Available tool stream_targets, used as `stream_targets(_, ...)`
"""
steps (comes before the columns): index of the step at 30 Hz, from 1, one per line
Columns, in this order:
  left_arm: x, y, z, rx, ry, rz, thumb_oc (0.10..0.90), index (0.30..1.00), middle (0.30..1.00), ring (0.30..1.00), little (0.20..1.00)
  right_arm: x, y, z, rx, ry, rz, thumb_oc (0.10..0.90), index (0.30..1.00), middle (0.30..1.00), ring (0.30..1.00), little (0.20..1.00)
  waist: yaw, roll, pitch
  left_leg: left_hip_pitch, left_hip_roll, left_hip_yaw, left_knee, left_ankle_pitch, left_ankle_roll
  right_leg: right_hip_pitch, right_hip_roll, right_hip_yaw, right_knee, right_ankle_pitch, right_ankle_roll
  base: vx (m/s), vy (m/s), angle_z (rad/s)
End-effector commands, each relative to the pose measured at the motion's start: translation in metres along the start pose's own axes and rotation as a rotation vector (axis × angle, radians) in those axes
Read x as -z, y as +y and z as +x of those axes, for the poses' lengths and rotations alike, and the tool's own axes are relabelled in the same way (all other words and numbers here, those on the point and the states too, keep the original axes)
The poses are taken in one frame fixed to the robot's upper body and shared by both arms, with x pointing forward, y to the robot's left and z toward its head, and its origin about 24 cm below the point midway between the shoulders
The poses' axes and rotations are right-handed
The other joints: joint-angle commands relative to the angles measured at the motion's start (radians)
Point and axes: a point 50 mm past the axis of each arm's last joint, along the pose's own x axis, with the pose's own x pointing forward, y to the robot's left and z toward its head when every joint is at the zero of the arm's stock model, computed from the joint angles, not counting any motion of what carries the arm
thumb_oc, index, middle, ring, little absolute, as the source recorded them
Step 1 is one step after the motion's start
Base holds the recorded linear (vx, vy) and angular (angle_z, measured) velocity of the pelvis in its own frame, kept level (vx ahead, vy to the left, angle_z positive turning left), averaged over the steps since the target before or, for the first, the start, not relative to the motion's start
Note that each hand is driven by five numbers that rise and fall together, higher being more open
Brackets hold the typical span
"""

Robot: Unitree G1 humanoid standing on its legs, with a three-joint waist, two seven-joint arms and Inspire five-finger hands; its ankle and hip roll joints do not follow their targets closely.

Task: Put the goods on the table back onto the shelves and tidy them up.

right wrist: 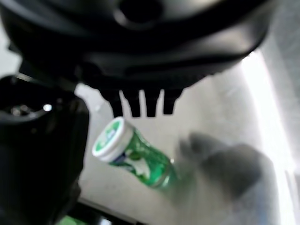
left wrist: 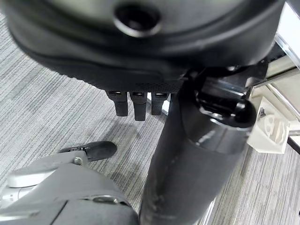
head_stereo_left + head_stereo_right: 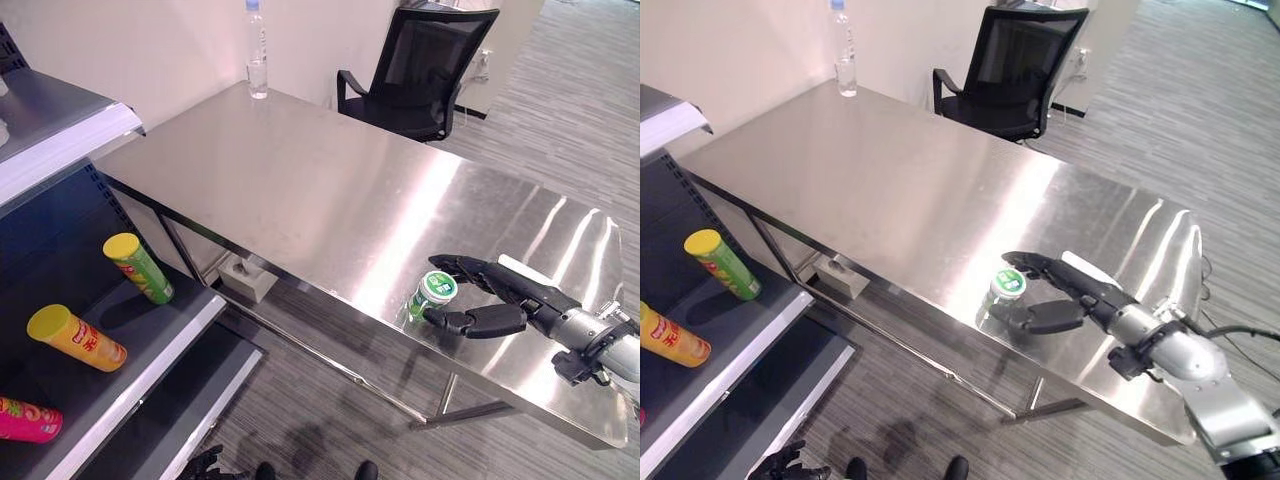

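A small green bottle with a white lid (image 3: 432, 293) stands near the front edge of the steel table (image 3: 300, 190). My right hand (image 3: 520, 300) reaches in from the right, open. Its fingers lie behind the bottle and its thumb in front, so the bottle sits in the gap between them. In the right wrist view the green bottle (image 1: 133, 154) shows just past the straight fingers (image 1: 140, 105), apart from them. My left hand (image 2: 136, 101) hangs low over the carpet with its fingers relaxed, holding nothing.
A shelf unit (image 3: 60, 280) stands at the left with a green canister (image 3: 138, 267), an orange canister (image 3: 77, 338) and a pink one (image 3: 28, 420) standing on it. A water bottle (image 3: 257, 50) stands at the table's far corner. A black office chair (image 3: 425, 70) stands behind the table. A white box (image 3: 245, 277) sits on the floor beneath the table.
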Motion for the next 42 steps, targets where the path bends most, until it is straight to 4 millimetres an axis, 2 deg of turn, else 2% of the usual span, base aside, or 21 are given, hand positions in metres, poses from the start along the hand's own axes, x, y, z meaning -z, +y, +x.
stream_targets(1, -0.025, 0.015, 0.005, -0.040, -0.100, 0.030, 0.800, 0.900, 0.900, 0.900, 0.900, -0.030, -0.028, 0.010, 0.094, -0.123, -0.169, 0.800, 0.900, 0.900, 0.900, 0.900, 0.020, -0.028, -0.024, -0.086, 0.009, 0.004, -0.013, 0.055, -0.026, 0.120, -0.036, -0.058, 0.008, -0.118, 0.064, 0.00, 0.000, 0.00)
stream_targets(4, -0.025, 0.016, 0.005, -0.045, -0.097, 0.036, 0.800, 0.900, 0.900, 0.900, 0.900, -0.030, -0.024, 0.014, 0.070, -0.120, -0.193, 0.800, 0.900, 0.900, 0.900, 0.900, 0.026, -0.033, -0.019, -0.091, 0.007, -0.004, -0.013, 0.057, -0.027, 0.121, -0.036, -0.066, 0.010, -0.121, 0.062, 0.01, -0.006, 0.10)
stream_targets(5, -0.025, 0.016, 0.005, -0.044, -0.097, 0.036, 0.800, 0.900, 0.900, 0.900, 0.900, -0.030, -0.023, 0.014, 0.063, -0.119, -0.194, 0.734, 0.801, 0.801, 0.801, 0.801, 0.027, -0.034, -0.018, -0.091, 0.007, -0.007, -0.013, 0.057, -0.026, 0.122, -0.035, -0.069, 0.010, -0.122, 0.062, 0.01, -0.006, 0.11)
stream_targets(6, -0.025, 0.017, 0.005, -0.047, -0.097, 0.036, 0.800, 0.900, 0.900, 0.900, 0.900, -0.030, -0.022, 0.014, 0.063, -0.119, -0.198, 0.400, 0.300, 0.300, 0.300, 0.300, 0.028, -0.035, -0.018, -0.093, 0.006, -0.010, -0.013, 0.057, -0.027, 0.123, -0.035, -0.072, 0.010, -0.123, 0.062, 0.02, -0.010, 0.12)
stream_targets(12, -0.028, 0.018, 0.005, -0.055, -0.103, 0.032, 0.800, 0.900, 0.900, 0.900, 0.900, -0.029, -0.020, 0.019, 0.066, -0.122, -0.203, 0.400, 0.300, 0.300, 0.300, 0.300, 0.036, -0.039, -0.016, -0.095, 0.005, -0.021, -0.013, 0.058, -0.027, 0.127, -0.035, -0.083, 0.011, -0.127, 0.059, 0.00, -0.004, 0.03)
stream_targets(22, -0.031, 0.022, 0.006, -0.075, -0.107, 0.021, 0.800, 0.900, 0.900, 0.900, 0.900, -0.033, -0.034, 0.015, 0.235, -0.176, -0.159, 0.400, 0.300, 0.300, 0.300, 0.300, 0.043, -0.036, -0.021, -0.088, 0.002, -0.038, -0.013, 0.055, -0.026, 0.144, -0.032, -0.098, 0.012, -0.137, 0.053, 0.00, -0.022, 0.09)
stream_targets(23, -0.033, 0.024, 0.006, -0.082, -0.112, 0.015, 0.800, 0.900, 0.900, 0.900, 0.900, -0.047, -0.053, 0.008, 0.369, -0.258, -0.127, 0.400, 0.300, 0.300, 0.300, 0.300, 0.048, -0.033, -0.029, -0.085, 0.003, -0.047, -0.013, 0.057, -0.030, 0.153, -0.028, -0.107, 0.012, -0.144, 0.049, -0.02, -0.081, 0.03)
stream_targets(24, -0.034, 0.025, 0.006, -0.085, -0.119, 0.014, 0.800, 0.900, 0.900, 0.900, 0.900, -0.052, -0.059, 0.006, 0.405, -0.285, -0.123, 0.400, 0.300, 0.300, 0.300, 0.300, 0.051, -0.033, -0.030, -0.084, 0.003, -0.051, -0.013, 0.059, -0.031, 0.157, -0.026, -0.109, 0.012, -0.147, 0.048, -0.04, -0.135, 0.09)
stream_targets(25, -0.036, 0.026, 0.006, -0.089, -0.125, 0.017, 0.800, 0.900, 0.900, 0.900, 0.900, -0.065, -0.073, 0.002, 0.486, -0.356, -0.121, 0.400, 0.300, 0.300, 0.300, 0.300, 0.061, -0.032, -0.034, -0.086, 0.006, -0.060, -0.012, 0.065, -0.038, 0.164, -0.022, -0.117, 0.013, -0.153, 0.042, -0.04, -0.111, 0.26)
stream_targets(28, -0.041, 0.024, 0.007, -0.081, -0.139, 0.031, 0.800, 0.900, 0.900, 0.900, 0.900, -0.090, -0.092, 0.000, 0.579, -0.470, -0.148, 0.400, 0.300, 0.300, 0.300, 0.300, 0.080, -0.032, -0.039, -0.096, 0.013, -0.081, -0.011, 0.080, -0.053, 0.174, -0.010, -0.135, 0.013, -0.166, 0.031, -0.05, -0.126, 0.30)
stream_targets(29, -0.042, 0.022, 0.007, -0.076, -0.141, 0.034, 0.800, 0.900, 0.900, 0.900, 0.900, -0.110, -0.099, 0.000, 0.616, -0.555, -0.172, 0.400, 0.300, 0.300, 0.300, 0.300, 0.097, -0.030, -0.039, -0.105, 0.019, -0.096, -0.007, 0.095, -0.065, 0.184, 0.002, -0.147, 0.012, -0.177, 0.021, -0.08, -0.171, 0.30)
stream_targets(30, -0.042, 0.021, 0.008, -0.075, -0.141, 0.037, 0.800, 0.900, 0.900, 0.900, 0.900, -0.119, -0.102, -0.001, 0.636, -0.602, -0.173, 0.400, 0.300, 0.300, 0.300, 0.300, 0.106, -0.029, -0.039, -0.111, 0.024, -0.104, -0.005, 0.105, -0.073, 0.187, 0.009, -0.154, 0.010, -0.183, 0.016, -0.10, -0.237, 0.34)
stream_targets(31, -0.045, 0.019, 0.008, -0.071, -0.149, 0.044, 0.800, 0.900, 0.900, 0.900, 0.900, -0.140, -0.103, 0.000, 0.666, -0.713, -0.182, 0.400, 0.300, 0.300, 0.300, 0.300, 0.132, -0.026, -0.035, -0.128, 0.037, -0.124, -0.003, 0.128, -0.090, 0.193, 0.026, -0.167, 0.006, -0.194, 0.004, -0.09, -0.207, 0.45)
stream_targets(33, -0.047, 0.018, 0.009, -0.075, -0.157, 0.041, 0.800, 0.900, 0.900, 0.900, 0.900, -0.161, -0.105, 0.000, 0.684, -0.805, -0.209, 0.400, 0.300, 0.300, 0.300, 0.300, 0.150, -0.018, -0.029, -0.145, 0.051, -0.141, -0.001, 0.148, -0.107, 0.195, 0.039, -0.183, 0.006, -0.205, -0.005, -0.07, -0.231, 0.71)
stream_targets(34, -0.047, 0.018, 0.009, -0.079, -0.160, 0.042, 0.800, 0.900, 0.900, 0.900, 0.900, -0.182, -0.104, -0.001, 0.697, -0.896, -0.247, 0.400, 0.300, 0.300, 0.300, 0.300, 0.166, -0.013, -0.020, -0.153, 0.072, -0.152, 0.000, 0.154, -0.137, 0.206, 0.057, -0.181, 0.006, -0.237, -0.013, -0.04, -0.222, 0.75)
stream_targets(36, -0.038, 0.016, 0.008, -0.084, -0.129, 0.010, 0.800, 0.900, 0.900, 0.900, 0.900, -0.201, -0.097, 0.002, 0.677, -0.992, -0.246, 0.400, 0.300, 0.300, 0.300, 0.300, 0.189, 0.004, -0.013, -0.172, 0.089, -0.145, 0.004, 0.180, -0.148, 0.213, 0.066, -0.211, 0.006, -0.247, -0.024, -0.09, -0.142, 0.72)
stream_targets(39, -0.031, 0.015, 0.007, -0.093, -0.101, -0.001, 0.800, 0.900, 0.900, 0.900, 0.900, -0.213, -0.087, 0.007, 0.641, -1.036, -0.276, 0.400, 0.300, 0.300, 0.300, 0.300, 0.189, 0.009, -0.001, -0.194, 0.129, -0.045, 0.050, 0.186, -0.133, 0.202, 0.050, -0.257, 0.006, -0.232, -0.029, -0.13, -0.002, 0.68)
stream_targets(42, -0.023, 0.016, 0.005, -0.099, -0.081, -0.010, 0.800, 0.900, 0.900, 0.900, 0.900, -0.221, -0.077, 0.016, 0.597, -1.077, -0.244, 0.400, 0.300, 0.300, 0.300, 0.300, 0.197, 0.008, -0.001, -0.180, 0.144, -0.018, 0.099, 0.146, -0.118, 0.194, 0.036, -0.274, 0.006, -0.221, -0.035, -0.08, 0.028, 0.55)
